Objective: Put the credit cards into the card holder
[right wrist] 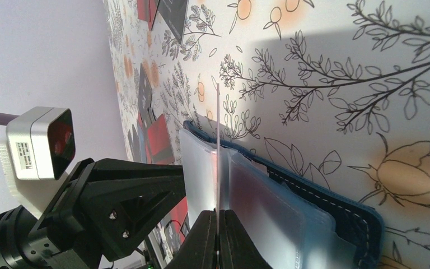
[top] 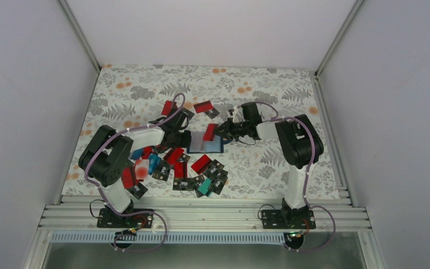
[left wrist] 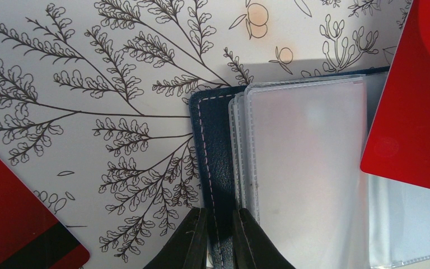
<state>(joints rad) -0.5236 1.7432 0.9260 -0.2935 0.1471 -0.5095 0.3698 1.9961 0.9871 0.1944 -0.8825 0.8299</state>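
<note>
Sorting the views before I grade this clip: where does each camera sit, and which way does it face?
Top external: above and behind the bases, looking down on the table; left arm and right arm whole, card holder between them, credit cards scattered.
Left wrist: looks down past the left gripper, part open around the card holder's navy edge; a red card overhangs.
Right wrist: looks along the right gripper, gripping that red card edge-on; the left arm shows.
Shared: all three see the card holder and that card.

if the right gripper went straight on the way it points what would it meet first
Probably the clear sleeves of the card holder, met by the red card that the right gripper pinches; depth is unclear.
</note>
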